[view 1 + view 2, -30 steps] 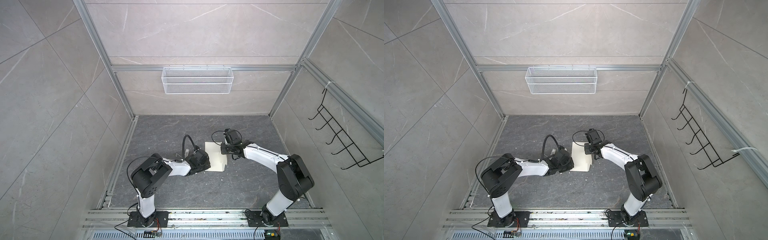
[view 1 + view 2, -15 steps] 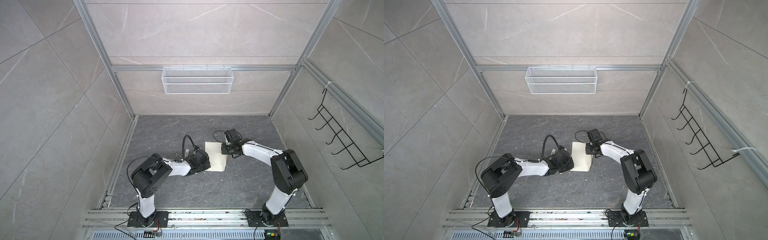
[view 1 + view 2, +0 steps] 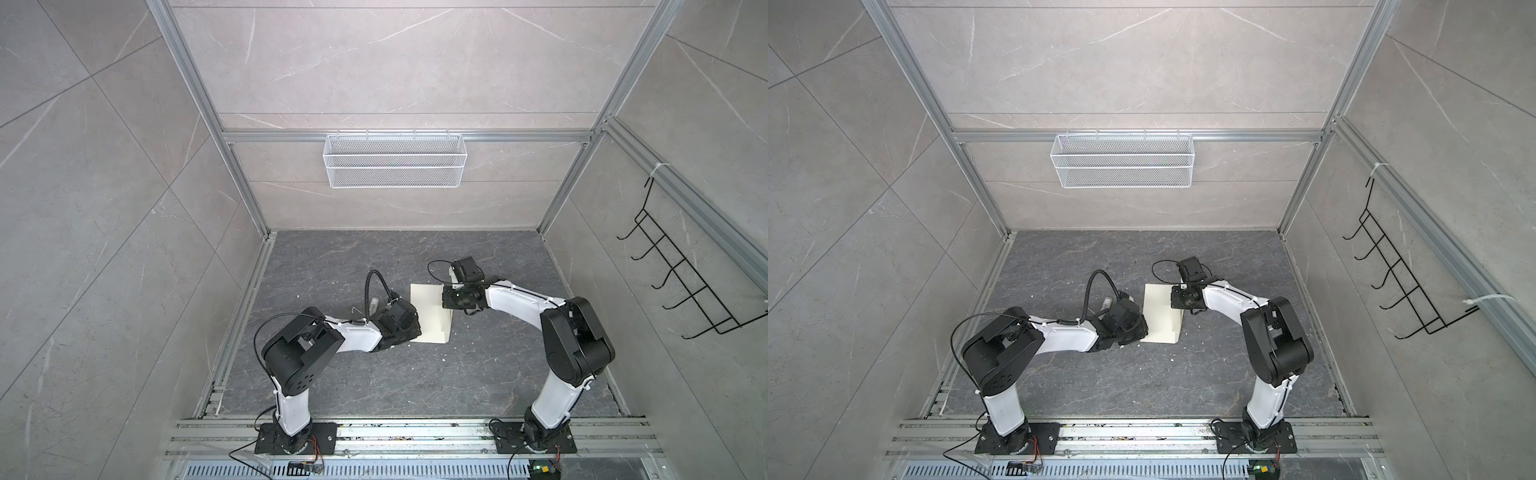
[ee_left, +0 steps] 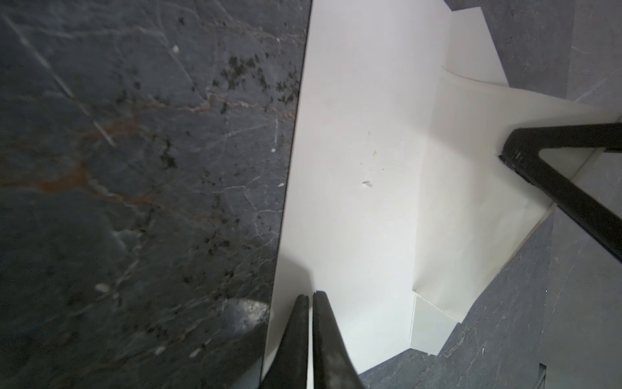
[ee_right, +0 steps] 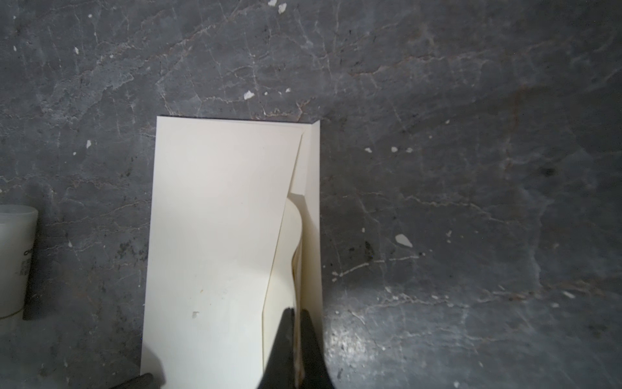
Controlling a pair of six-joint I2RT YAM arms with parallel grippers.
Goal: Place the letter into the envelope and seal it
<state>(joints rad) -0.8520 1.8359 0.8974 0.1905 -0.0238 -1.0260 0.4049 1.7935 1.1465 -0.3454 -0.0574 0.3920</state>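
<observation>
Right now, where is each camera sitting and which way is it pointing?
Top views: high up front, looking down on the envelope; left arm and right arm show whole.
Left wrist: behind the left gripper, facing the envelope; its shut jaws show.
Right wrist: behind the right gripper, facing the envelope's flap; its jaws show.
Shared: every view shows the envelope.

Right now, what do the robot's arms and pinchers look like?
The left arm and right arm have smooth white shells between chunky black joints, on black base plates. Thin black cables loop along them; a thicker black hose arches at the left wrist. The left gripper and right gripper each have two slim black fingers tapering to points.
</observation>
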